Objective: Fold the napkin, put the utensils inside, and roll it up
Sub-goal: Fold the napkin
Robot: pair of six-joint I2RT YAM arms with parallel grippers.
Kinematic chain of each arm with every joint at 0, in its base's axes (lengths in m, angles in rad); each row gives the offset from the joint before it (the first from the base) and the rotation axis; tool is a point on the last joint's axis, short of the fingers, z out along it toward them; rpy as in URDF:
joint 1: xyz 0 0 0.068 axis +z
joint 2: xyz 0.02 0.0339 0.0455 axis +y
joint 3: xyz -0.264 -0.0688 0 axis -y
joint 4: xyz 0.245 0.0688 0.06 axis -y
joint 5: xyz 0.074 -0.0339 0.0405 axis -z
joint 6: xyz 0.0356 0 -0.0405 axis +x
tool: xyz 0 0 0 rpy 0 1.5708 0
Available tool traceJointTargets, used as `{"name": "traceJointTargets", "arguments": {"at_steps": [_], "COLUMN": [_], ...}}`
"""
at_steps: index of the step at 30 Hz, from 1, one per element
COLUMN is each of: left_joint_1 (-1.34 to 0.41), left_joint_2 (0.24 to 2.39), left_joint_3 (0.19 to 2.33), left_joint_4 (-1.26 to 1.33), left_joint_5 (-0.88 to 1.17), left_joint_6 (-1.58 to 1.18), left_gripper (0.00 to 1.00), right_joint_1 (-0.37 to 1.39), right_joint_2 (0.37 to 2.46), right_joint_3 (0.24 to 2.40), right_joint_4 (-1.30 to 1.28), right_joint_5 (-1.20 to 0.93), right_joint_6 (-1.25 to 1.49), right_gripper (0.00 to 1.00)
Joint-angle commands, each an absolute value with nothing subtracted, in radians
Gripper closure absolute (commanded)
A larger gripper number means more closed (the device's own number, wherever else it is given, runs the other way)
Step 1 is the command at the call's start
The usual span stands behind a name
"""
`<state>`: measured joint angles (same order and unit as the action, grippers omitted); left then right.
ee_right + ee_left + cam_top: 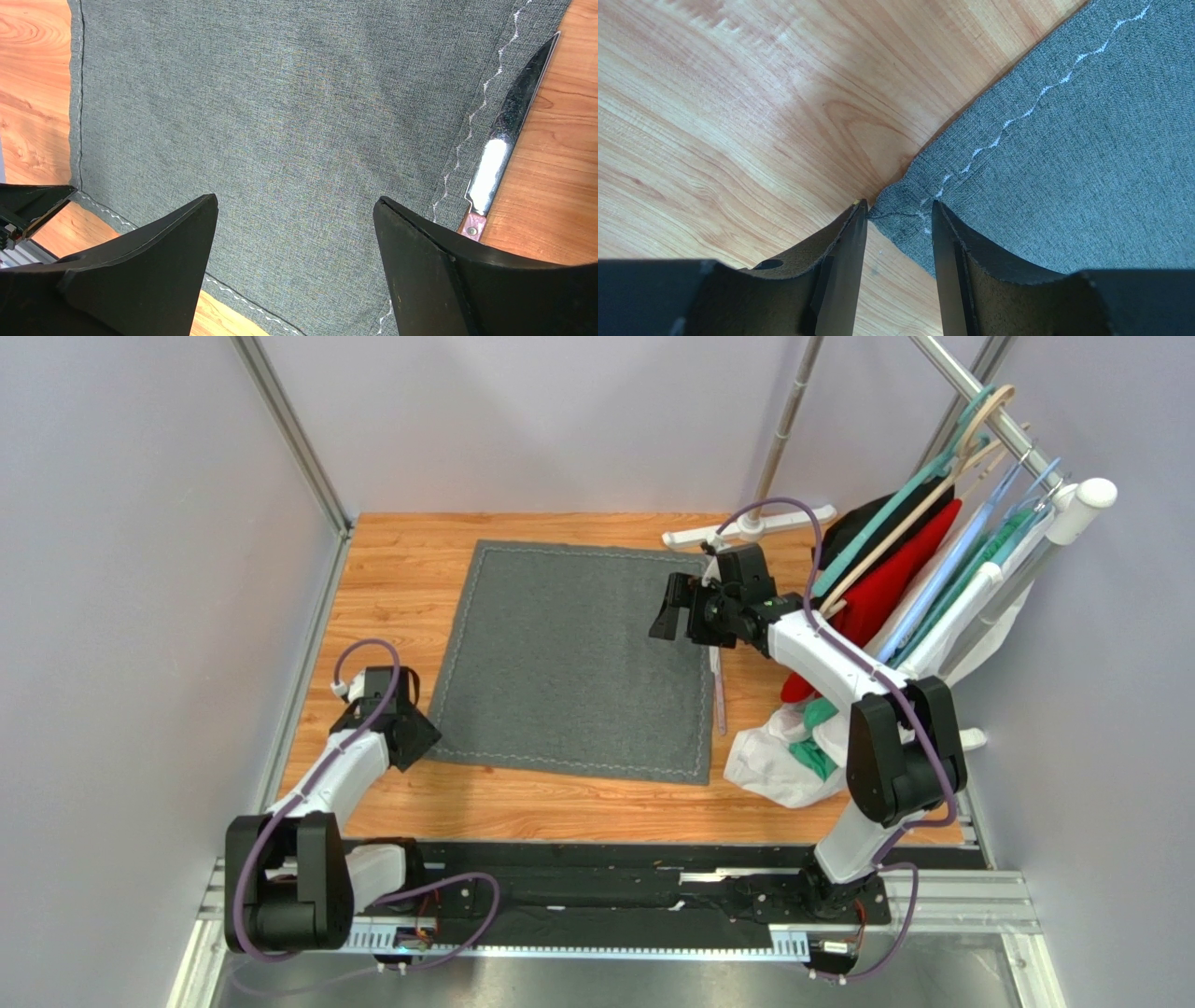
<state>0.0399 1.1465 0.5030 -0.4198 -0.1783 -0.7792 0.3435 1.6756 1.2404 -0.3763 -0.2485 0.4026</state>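
Observation:
The dark grey napkin lies flat and unfolded on the wooden table. A thin pale utensil lies on the wood along the napkin's right edge. In the right wrist view it is a knife with a shiny blade and a pink handle. My left gripper is low at the napkin's near-left corner. In the left wrist view the left gripper is narrowly open, with the napkin's corner between its fingertips. My right gripper is wide open and empty above the napkin's far right part; it also shows in the right wrist view.
A clothes rack with red and black garments on hangers stands at the right. Its white base reaches behind the napkin. A crumpled white cloth lies at the napkin's near right. Metal frame posts border the table.

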Motion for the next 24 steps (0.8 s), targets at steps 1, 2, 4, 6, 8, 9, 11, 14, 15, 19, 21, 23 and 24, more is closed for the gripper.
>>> {"name": "traceJointTargets", "arguments": {"at_steps": [1, 2, 4, 6, 8, 9, 11, 14, 15, 19, 21, 23, 24], "left_joint_1": [0.052, 0.052, 0.057, 0.060, 0.061, 0.064, 0.071, 0.081, 0.080, 0.083, 0.083, 0.081, 0.083], "left_joint_2": [1.146, 1.149, 1.160, 1.172, 1.180, 1.184, 1.207, 1.235, 1.241, 1.218, 1.194, 1.141, 1.115], "left_joint_3": [0.511, 0.512, 0.518, 0.522, 0.520, 0.522, 0.525, 0.529, 0.535, 0.531, 0.531, 0.537, 0.544], "left_joint_4": [-0.436, -0.437, -0.446, -0.449, -0.440, -0.437, -0.430, -0.423, -0.426, -0.428, -0.442, -0.486, -0.500], "left_joint_5": [-0.172, -0.170, -0.164, -0.157, -0.150, -0.149, -0.129, -0.101, -0.101, -0.098, -0.106, -0.123, -0.132], "left_joint_6": [-0.781, -0.782, -0.784, -0.782, -0.781, -0.779, -0.773, -0.761, -0.759, -0.752, -0.756, -0.752, -0.750], "left_gripper": [0.53, 0.57, 0.58, 0.66, 0.67, 0.67, 0.68, 0.83, 0.92, 1.00, 1.00, 1.00, 1.00], "right_joint_1": [0.337, 0.337, 0.336, 0.333, 0.331, 0.328, 0.327, 0.324, 0.322, 0.319, 0.319, 0.319, 0.318], "right_joint_2": [1.634, 1.634, 1.634, 1.631, 1.634, 1.637, 1.638, 1.638, 1.637, 1.632, 1.631, 1.632, 1.631], "right_joint_3": [1.235, 1.235, 1.236, 1.235, 1.232, 1.232, 1.232, 1.229, 1.229, 1.226, 1.226, 1.226, 1.226], "right_joint_4": [-0.341, -0.341, -0.339, -0.341, -0.337, -0.339, -0.337, -0.336, -0.334, -0.336, -0.336, -0.337, -0.336], "right_joint_5": [-0.253, -0.252, -0.253, -0.253, -0.253, -0.253, -0.256, -0.264, -0.262, -0.262, -0.262, -0.262, -0.267], "right_joint_6": [0.391, 0.390, 0.390, 0.385, 0.387, 0.385, 0.385, 0.384, 0.383, 0.384, 0.383, 0.390, 0.390], "right_gripper": [0.13, 0.13, 0.13, 0.13, 0.13, 0.13, 0.13, 0.13, 0.13, 0.13, 0.13, 0.13, 0.13]}}
